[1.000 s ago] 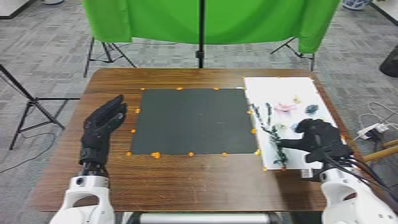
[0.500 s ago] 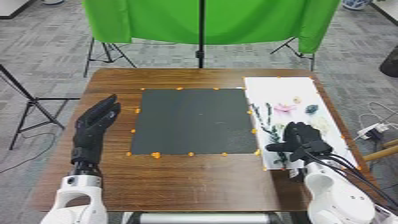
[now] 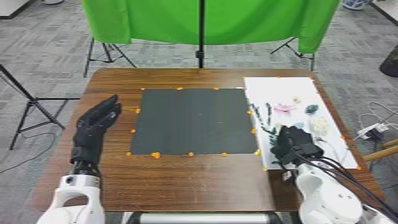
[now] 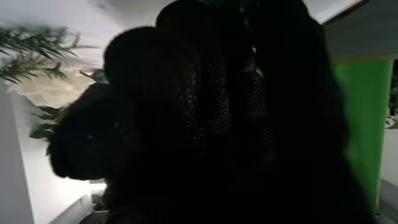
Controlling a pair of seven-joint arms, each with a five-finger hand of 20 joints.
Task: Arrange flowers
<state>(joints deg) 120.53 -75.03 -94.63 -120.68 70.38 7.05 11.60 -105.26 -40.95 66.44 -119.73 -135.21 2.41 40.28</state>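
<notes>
The right hand (image 3: 295, 145) is low over the white board (image 3: 275, 87), lower right of the frame, beside the leafy sprigs (image 3: 269, 111); whether it grips one cannot be told. To pick well, it should probably pinch one stem low down, clear of leaves and petals, then lift straight up so neighbours don't snag. Likely target: the dark grey mat (image 3: 191, 120) at centre; a slow, flat lowering would suit such light pieces. The left hand (image 3: 96, 120), at the left of the frame, has its fingers straight and holds nothing.

Count: one board and one mat on the worktop (image 3: 195, 185); one pink flower (image 3: 284, 108) and one dark blue-green flower (image 3: 311, 109), both right of centre; at least one cream flower (image 4: 44, 90); at least two sprigs, overlap hiding the exact number.
</notes>
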